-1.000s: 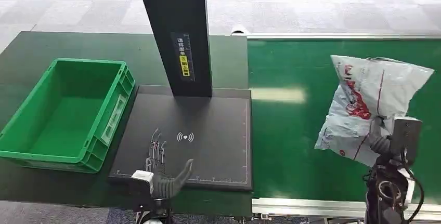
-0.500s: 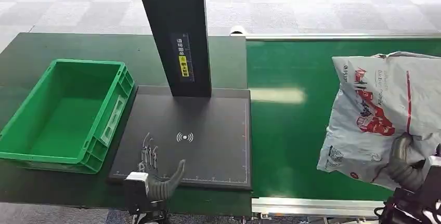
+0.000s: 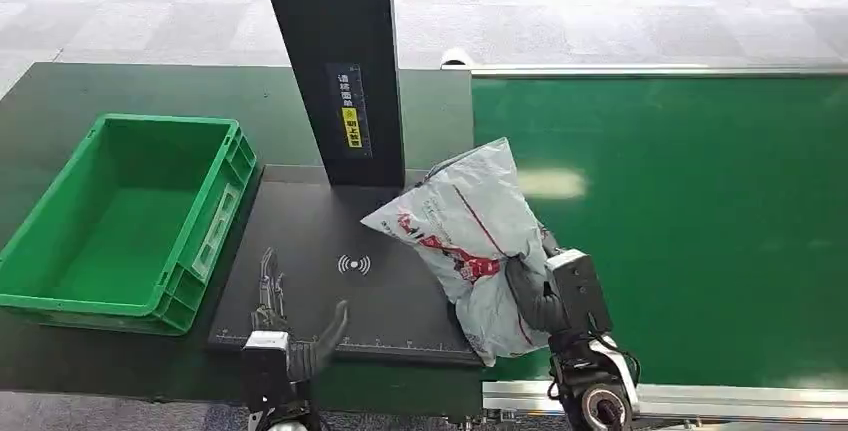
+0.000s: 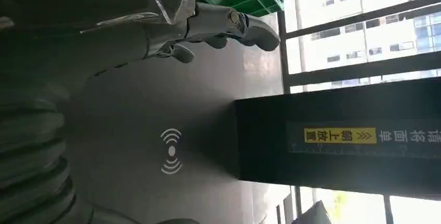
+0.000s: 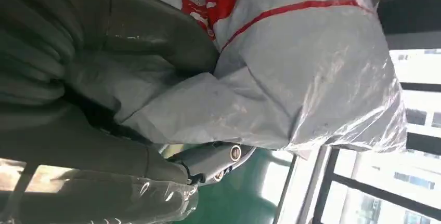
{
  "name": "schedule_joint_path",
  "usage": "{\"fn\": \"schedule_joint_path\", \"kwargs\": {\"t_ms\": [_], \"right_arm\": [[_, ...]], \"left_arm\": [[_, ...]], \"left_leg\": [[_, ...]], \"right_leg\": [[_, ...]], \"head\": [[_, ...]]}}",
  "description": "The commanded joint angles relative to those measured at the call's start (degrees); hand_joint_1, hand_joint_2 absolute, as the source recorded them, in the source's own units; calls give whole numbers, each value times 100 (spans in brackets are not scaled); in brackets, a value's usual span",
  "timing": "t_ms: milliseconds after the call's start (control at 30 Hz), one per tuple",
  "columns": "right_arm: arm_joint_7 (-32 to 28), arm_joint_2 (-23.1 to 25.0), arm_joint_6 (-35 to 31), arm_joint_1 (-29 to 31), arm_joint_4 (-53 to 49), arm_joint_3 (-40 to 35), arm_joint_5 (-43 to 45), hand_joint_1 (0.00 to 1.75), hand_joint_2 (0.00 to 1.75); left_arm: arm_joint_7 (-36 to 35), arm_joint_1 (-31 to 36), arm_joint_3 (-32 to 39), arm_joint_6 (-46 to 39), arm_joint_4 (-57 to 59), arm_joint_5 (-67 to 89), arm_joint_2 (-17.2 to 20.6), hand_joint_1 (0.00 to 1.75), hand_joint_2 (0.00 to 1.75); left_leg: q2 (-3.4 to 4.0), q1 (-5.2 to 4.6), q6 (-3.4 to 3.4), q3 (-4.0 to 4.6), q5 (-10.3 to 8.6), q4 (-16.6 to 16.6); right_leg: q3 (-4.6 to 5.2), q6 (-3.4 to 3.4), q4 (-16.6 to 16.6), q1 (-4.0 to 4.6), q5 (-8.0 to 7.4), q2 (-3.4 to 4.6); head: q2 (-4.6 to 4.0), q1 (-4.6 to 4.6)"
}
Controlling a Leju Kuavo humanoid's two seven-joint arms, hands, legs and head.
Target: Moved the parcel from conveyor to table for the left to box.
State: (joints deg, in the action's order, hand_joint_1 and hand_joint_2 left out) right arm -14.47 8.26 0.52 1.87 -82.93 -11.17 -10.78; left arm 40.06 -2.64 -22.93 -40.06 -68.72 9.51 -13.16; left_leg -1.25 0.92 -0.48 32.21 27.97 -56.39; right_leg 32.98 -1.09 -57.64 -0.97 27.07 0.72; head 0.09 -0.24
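just swung my right hand (image 3: 535, 296) off the conveyor (image 3: 680, 201), fingers wrapped round the parcel (image 3: 465, 236) | parcel's now over the black pad's (image 3: 330, 301) right edge | left hand (image 3: 290, 336) spread, waiting near the pad's front | set-down next, I reckon

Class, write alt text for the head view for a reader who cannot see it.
The robot's right hand holds a crinkled grey plastic parcel with red print over the right edge of a black scanning pad. Its left hand waits open at the pad's near edge, beside an empty green plastic crate.
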Motion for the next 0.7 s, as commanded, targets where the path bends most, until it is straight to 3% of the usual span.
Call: {"fn": "schedule_joint_path", "kwargs": {"t_ms": [33,333,700], "right_arm": [[0,67,-20,315,726,-306,30,175,175],[131,-23,232,495,1077,-531,387,175,175],[-170,29,188,973,1642,-618,696,175,175]], "left_arm": [[-6,-15,176,6,94,-7,-228,0,175],[-6,-121,428,6,-198,326,-399,0,175],[-6,-126,656,6,-282,509,-555,0,175]], "left_leg": [[24,0,5,-17,5,4],[26,2,4,-21,7,2],[41,3,3,-20,6,0]], "right_leg": [[-13,6,10,4,-3,8],[-12,8,10,6,-4,9],[-10,6,7,6,-3,16]], "head": [[0,0],[0,-2],[0,-2]]}}
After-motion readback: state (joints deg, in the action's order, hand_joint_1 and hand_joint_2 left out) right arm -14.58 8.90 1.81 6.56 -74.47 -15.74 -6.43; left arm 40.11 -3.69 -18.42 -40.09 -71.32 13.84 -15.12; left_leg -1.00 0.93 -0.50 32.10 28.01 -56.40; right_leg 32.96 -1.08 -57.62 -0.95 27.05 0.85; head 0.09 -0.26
